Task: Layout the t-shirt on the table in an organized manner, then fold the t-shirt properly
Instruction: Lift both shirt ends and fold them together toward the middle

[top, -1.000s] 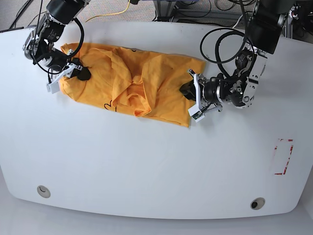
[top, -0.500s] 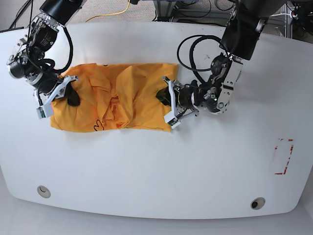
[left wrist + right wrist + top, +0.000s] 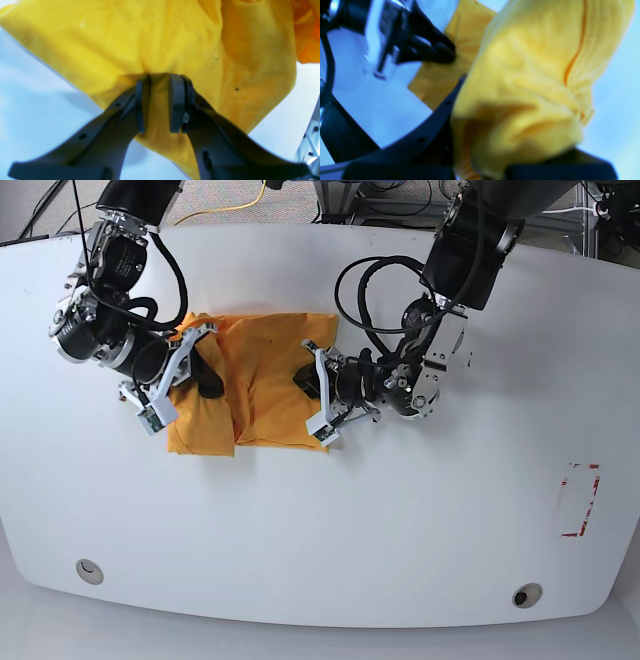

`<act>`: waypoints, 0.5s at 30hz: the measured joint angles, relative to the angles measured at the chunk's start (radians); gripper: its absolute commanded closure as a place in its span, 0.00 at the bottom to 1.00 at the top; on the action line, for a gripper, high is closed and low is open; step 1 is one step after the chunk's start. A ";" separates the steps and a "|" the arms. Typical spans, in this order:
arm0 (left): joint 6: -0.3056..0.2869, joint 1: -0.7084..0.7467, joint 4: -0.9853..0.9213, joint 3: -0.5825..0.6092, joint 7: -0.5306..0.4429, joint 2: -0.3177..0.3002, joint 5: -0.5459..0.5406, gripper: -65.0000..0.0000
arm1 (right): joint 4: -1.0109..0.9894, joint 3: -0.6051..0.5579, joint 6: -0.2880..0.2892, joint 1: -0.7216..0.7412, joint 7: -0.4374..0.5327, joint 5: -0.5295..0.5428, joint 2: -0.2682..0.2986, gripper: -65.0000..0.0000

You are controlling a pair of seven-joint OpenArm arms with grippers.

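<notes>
The orange-yellow t-shirt point(image 3: 255, 385) lies bunched into a narrow, doubled-over block on the white table point(image 3: 320, 520), left of centre. My left gripper point(image 3: 308, 380) is at the shirt's right edge. In the left wrist view it point(image 3: 158, 105) is shut on a fold of the cloth point(image 3: 175, 45). My right gripper point(image 3: 205, 378) is at the shirt's left part, with cloth draped over it. In the right wrist view the cloth point(image 3: 525, 95) covers most of the jaws, one dark finger point(image 3: 437, 120) shows, and the other gripper point(image 3: 432, 52) is close behind.
A red tape outline point(image 3: 580, 500) marks the table's right side. Two grey grommets point(image 3: 89, 571) point(image 3: 526, 595) sit near the front edge. Cables and a yellow cord point(image 3: 240, 205) lie beyond the back edge.
Both grippers have moved toward each other, carrying the shirt's ends inward. The shirt has gone from a long bunched strip to a shorter, more compact block.
</notes>
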 measured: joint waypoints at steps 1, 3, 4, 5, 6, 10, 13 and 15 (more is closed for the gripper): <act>0.000 0.000 0.000 0.000 0.001 0.001 0.000 0.81 | 0.000 -0.012 0.000 0.006 0.000 0.000 -0.003 0.97; 0.001 0.000 0.000 0.000 0.005 0.005 0.001 0.81 | 0.000 -0.039 0.000 0.018 -0.001 0.000 -0.013 0.97; 0.001 0.000 0.000 0.000 0.006 0.006 0.002 0.81 | 0.000 -0.053 0.000 0.024 -0.003 -0.001 -0.020 0.97; 0.001 0.000 0.000 0.000 0.006 0.006 0.001 0.81 | 0.000 -0.063 0.000 0.030 -0.003 -0.003 -0.027 0.97; 0.001 0.000 0.000 0.000 0.006 0.006 0.001 0.81 | 0.000 -0.068 0.000 0.035 -0.003 -0.002 -0.032 0.97; 0.001 0.003 0.000 0.000 0.006 0.006 0.001 0.81 | 0.000 -0.073 0.000 0.063 0.000 0.005 -0.043 0.97; 0.001 0.004 0.002 0.000 0.006 0.007 0.001 0.81 | 0.000 -0.068 0.000 0.074 0.000 -0.006 -0.044 0.97; 0.001 0.005 0.003 0.000 0.006 0.008 0.001 0.81 | 0.000 -0.072 0.000 0.076 0.000 -0.023 -0.047 0.97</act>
